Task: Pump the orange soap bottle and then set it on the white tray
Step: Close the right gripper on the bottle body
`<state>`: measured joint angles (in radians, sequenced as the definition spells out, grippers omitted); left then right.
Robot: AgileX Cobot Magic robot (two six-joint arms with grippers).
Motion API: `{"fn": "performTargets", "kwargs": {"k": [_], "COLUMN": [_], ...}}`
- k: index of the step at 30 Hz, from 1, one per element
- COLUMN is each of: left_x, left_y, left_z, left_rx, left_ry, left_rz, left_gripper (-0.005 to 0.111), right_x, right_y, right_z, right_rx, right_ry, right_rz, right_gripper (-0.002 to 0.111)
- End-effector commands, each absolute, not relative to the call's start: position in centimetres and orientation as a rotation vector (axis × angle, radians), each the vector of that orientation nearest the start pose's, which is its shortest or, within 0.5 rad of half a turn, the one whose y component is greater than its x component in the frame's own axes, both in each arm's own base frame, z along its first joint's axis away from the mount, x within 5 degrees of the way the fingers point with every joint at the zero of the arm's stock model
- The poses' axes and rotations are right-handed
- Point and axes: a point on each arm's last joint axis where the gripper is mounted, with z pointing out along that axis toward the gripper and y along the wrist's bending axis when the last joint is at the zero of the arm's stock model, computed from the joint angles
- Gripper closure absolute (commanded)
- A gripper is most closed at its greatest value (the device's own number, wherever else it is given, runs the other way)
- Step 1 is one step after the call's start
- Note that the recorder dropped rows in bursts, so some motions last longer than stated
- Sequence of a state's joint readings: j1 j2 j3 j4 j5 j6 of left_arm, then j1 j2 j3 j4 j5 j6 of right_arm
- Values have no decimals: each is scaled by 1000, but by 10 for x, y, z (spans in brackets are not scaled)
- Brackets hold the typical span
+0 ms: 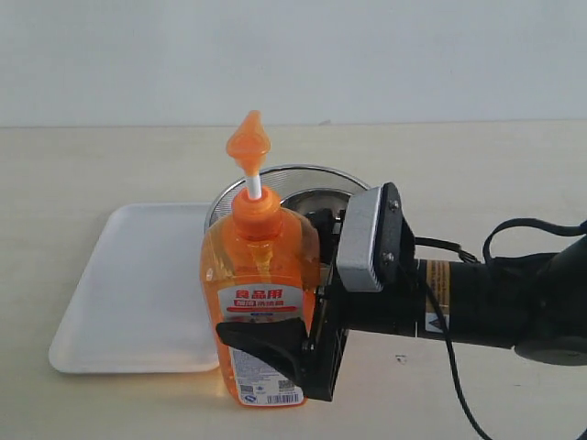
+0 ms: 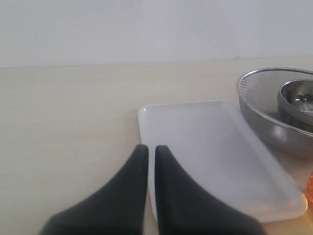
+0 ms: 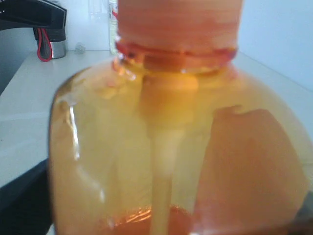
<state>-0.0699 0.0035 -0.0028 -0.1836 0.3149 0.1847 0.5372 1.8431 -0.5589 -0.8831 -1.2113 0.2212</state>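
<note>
The orange soap bottle (image 1: 260, 275) stands upright beside the near right corner of the white tray (image 1: 138, 275). Its pump head (image 1: 248, 142) is up, with the white stem showing. My right gripper (image 1: 261, 335) reaches in from the right and is shut on the bottle's lower body. One black finger (image 1: 266, 341) crosses the label and the other is hidden behind. In the right wrist view the bottle (image 3: 166, 142) fills the picture. My left gripper (image 2: 151, 149) is shut and empty, hovering at the tray's (image 2: 205, 142) edge. It does not show in the exterior view.
A round steel mesh bowl (image 1: 312, 174) with a smaller steel bowl (image 2: 298, 98) inside stands right behind the bottle, next to the tray's far right corner. The right arm's cable (image 1: 459, 385) trails over the table at the right.
</note>
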Motion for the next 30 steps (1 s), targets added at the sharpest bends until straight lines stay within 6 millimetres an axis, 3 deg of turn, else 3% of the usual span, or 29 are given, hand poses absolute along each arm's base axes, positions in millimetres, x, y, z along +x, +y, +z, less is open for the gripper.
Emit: {"fn": "performTargets", "kwargs": {"k": [1,12,13,15,18,20,30], "left_x": [54,54,54,54,54,54,54], "left_y": [-9,-9,-9,-9,-9,-9,-9], "left_z": [185,185,185,185,185,185,185], "left_rx": [114,114,114,114,114,114,114], "left_ry": [1790,1790,1790,1790,1790,1790,1790], "left_rz": [-89,-89,-89,-89,-89,-89,-89], "left_gripper": [102,102,102,102,102,102,102], "right_x": [211,212,212,212,212,213,214], "right_y": [208,208,208,208,208,208,208], "right_z": [150,150,150,150,151,151,151], "right_rx": [-1151,-1132,-1132,-1129,-1126,-1121,-1072], "right_ry": [1329,1343,1343,1346,1348,1352,1389], "right_rz": [954,961,961,965,963,967,989], "right_gripper": [22,26,32,62,95,108,107]}}
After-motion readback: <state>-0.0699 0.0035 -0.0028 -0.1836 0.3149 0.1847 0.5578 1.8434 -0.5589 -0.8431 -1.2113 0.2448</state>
